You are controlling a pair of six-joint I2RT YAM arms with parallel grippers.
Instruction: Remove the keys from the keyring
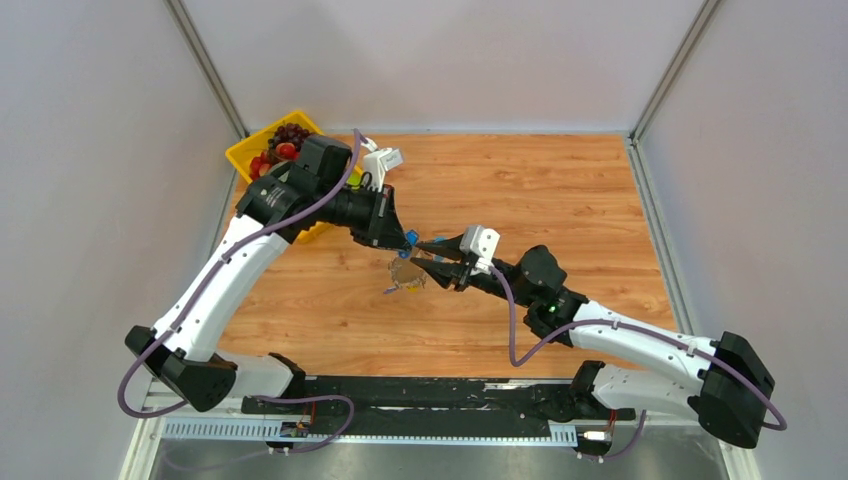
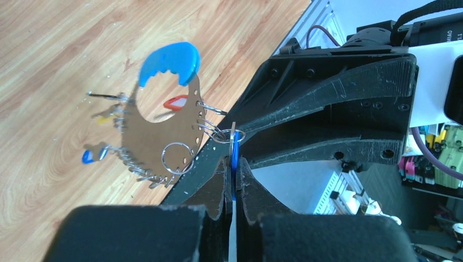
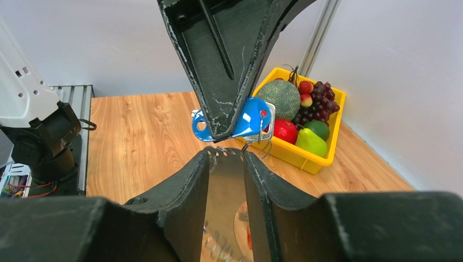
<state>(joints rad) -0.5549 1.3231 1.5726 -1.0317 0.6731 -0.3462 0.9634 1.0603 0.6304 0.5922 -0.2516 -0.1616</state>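
The keyring [image 2: 164, 134] is a flat shiny plate with a round opening, a bright blue band [image 2: 169, 63] on top and small wire rings along its edge. It hangs above the table between both grippers [image 1: 405, 272]. Tiny keys with blue [image 2: 87, 156], red [image 2: 176, 102] and yellow [image 2: 102, 117] tags dangle from it. My left gripper [image 2: 233, 164] is shut on a blue key tag [image 2: 234, 155], seen edge-on, which also shows in the right wrist view [image 3: 248, 117]. My right gripper [image 3: 226, 155] is part open around the keyring's plate [image 3: 229, 191], just below the left gripper [image 3: 224, 128].
A yellow bin [image 1: 245, 155] of fruit stands at the back left of the wooden table, behind the left arm; it also shows in the right wrist view [image 3: 306, 158]. Grey walls enclose the table on three sides.
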